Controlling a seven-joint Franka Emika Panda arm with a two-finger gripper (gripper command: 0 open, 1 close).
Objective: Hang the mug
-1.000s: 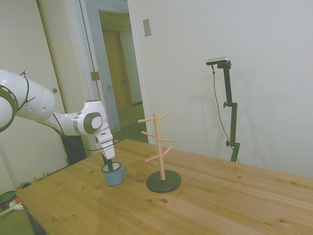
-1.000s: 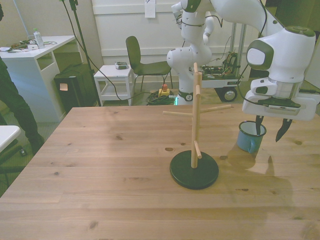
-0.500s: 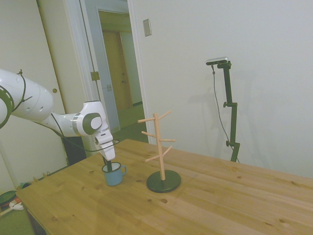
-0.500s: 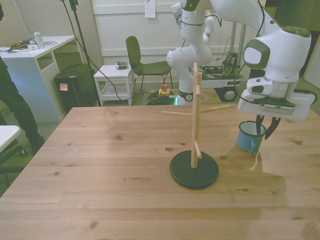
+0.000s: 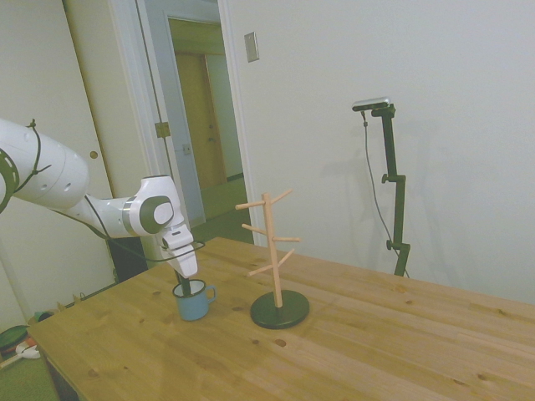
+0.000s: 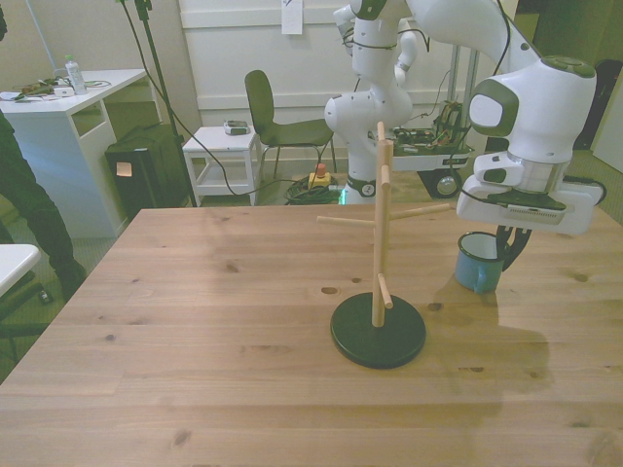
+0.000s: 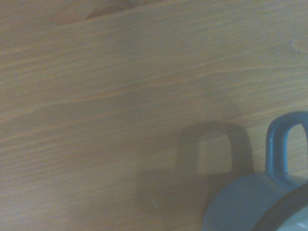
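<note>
The small blue enamel mug (image 5: 193,301) (image 6: 479,263) (image 7: 262,202) with its white inside is sitting upright on the knotty pine table (image 5: 351,351) (image 6: 195,321) (image 7: 120,96), near the edge at the front view's right. The white arm's two-finger gripper (image 5: 183,286) (image 6: 508,252) is pinching the mug's rim. Beside it, apart, is standing the wooden peg stand on a round black base (image 5: 274,266) (image 6: 379,282). Behind are showing a white desk (image 6: 68,107), a dark chair (image 6: 277,122) and an open doorway (image 5: 205,125).
</note>
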